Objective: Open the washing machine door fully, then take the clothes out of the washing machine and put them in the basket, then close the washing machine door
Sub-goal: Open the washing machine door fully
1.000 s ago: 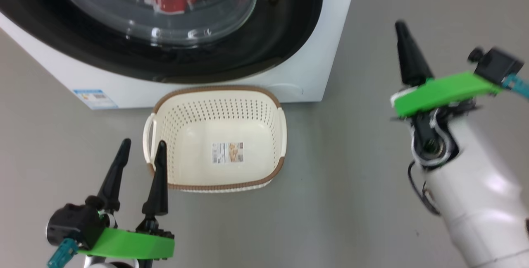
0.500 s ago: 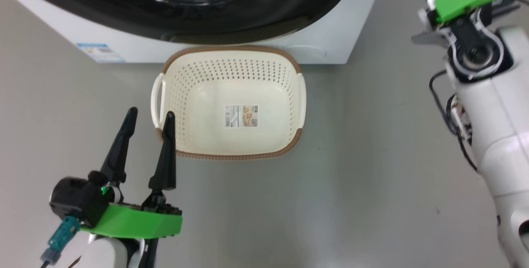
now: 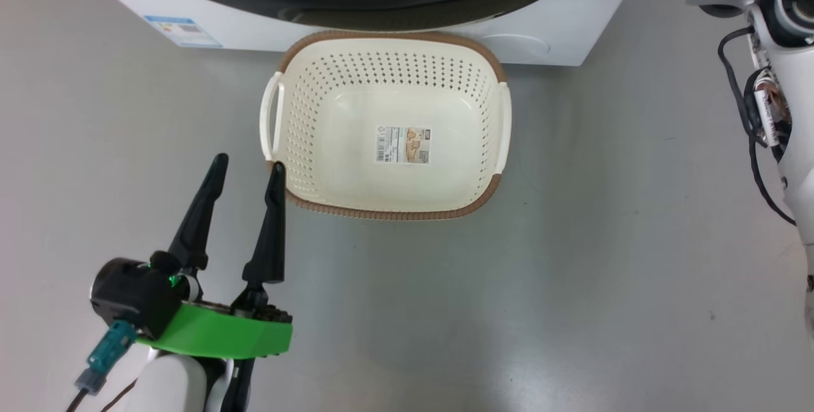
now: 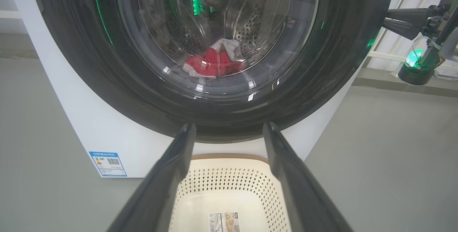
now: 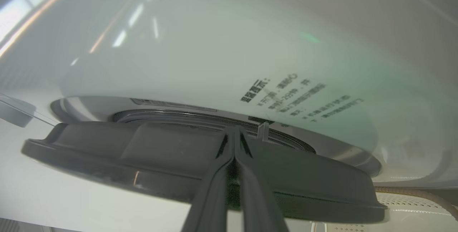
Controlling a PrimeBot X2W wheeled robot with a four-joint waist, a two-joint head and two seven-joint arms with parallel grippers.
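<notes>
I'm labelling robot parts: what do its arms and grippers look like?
The left gripper and right gripper each have two long, tapering black fingers. Behind the left one sit a bright green bracket, a round black housing and a teal plug. The right arm is glossy white, with loose black cables looping along it.

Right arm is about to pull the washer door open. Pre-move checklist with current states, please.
1. Right tool shut, tips at the glossy black round door's rim: ok.
2. Tips hooked behind that rim: cannot tell.
3. Left tool open, away from the door: ok.
4. Cream perforated plastic basket empty, on the floor before the white boxy washing machine: ok.
5. Red-and-white clothes visible through the door glass: ok.
</notes>
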